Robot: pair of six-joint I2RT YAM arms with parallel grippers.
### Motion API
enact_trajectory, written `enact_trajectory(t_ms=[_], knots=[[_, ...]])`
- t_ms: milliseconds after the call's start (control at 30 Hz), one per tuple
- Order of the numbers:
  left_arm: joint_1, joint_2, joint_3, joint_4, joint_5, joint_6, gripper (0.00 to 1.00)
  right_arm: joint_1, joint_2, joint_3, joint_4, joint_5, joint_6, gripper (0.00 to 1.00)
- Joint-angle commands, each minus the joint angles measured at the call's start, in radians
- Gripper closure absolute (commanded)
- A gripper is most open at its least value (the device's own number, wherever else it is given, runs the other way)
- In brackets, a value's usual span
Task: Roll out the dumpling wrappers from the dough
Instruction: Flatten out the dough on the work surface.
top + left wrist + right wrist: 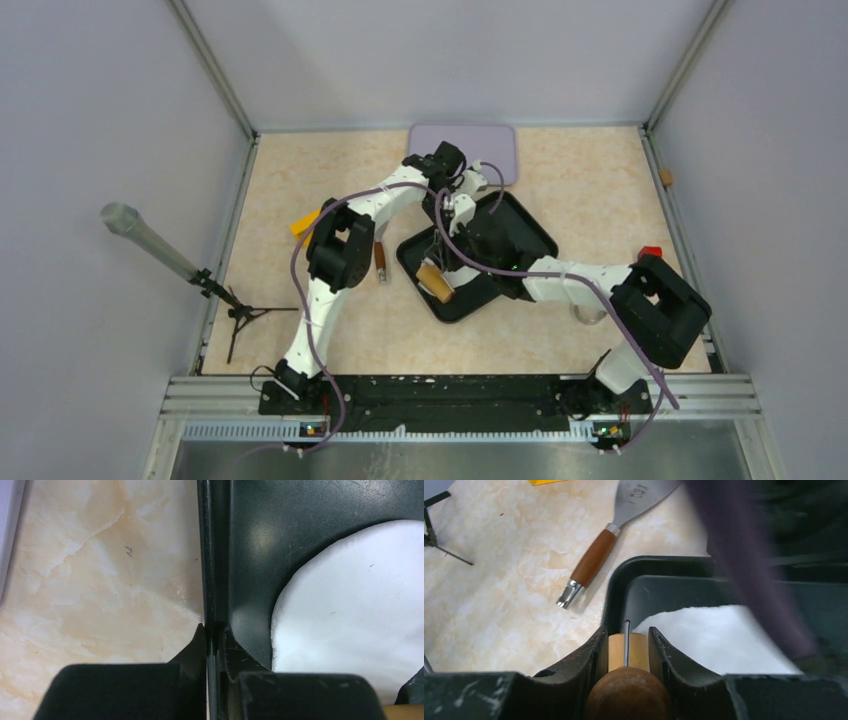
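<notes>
Left tool (212, 636): clamped on the rim of the black plastic tray (212, 555), probably to steady the tray against the push of rolling.
Right tool (626, 636): closed around the handle of the wooden rolling pin (628, 695), which lies inside the tray at the dough's edge, ready to press.
Dough (350, 615): a thin, smooth, white sheet with a rounded edge, lying flat inside the tray.
Scraper (596, 562): metal-bladed and brown-handled, it lies on the marbled table (499, 590) just outside the tray, seemingly set aside.
</notes>
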Motion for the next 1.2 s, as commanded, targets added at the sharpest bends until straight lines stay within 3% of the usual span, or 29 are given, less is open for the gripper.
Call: enact_trajectory(t_ms=[0, 100, 267, 567, 733, 1000, 1167], knots=[[0.001, -0.041, 0.027, -0.001, -0.068, 0.051, 1.0, -0.14, 0.034, -0.105, -0.335, 0.093, -0.044, 1.0], [0.001, -0.043, 0.028, -0.001, -0.064, 0.052, 1.0, -0.206, -0.001, -0.12, -0.33, 0.12, -0.032, 1.0], [0.001, -0.04, 0.032, -0.002, -0.06, 0.054, 1.0, -0.206, 0.005, -0.125, -0.318, 0.088, -0.025, 1.0], [0.0, -0.042, 0.037, -0.002, -0.059, 0.053, 1.0, 0.015, 0.089, -0.089, -0.306, 0.056, -0.053, 1.0], [0.001, -0.045, 0.032, -0.001, -0.059, 0.055, 1.0, 0.047, 0.094, -0.082, -0.306, 0.083, -0.058, 1.0], [0.0, -0.044, 0.032, 0.002, -0.061, 0.061, 1.0, -0.079, -0.014, -0.12, -0.335, 0.184, -0.059, 1.0], [0.0, -0.041, 0.033, 0.0, -0.063, 0.06, 1.0, -0.09, -0.054, -0.12, -0.381, 0.228, -0.08, 1.0]])
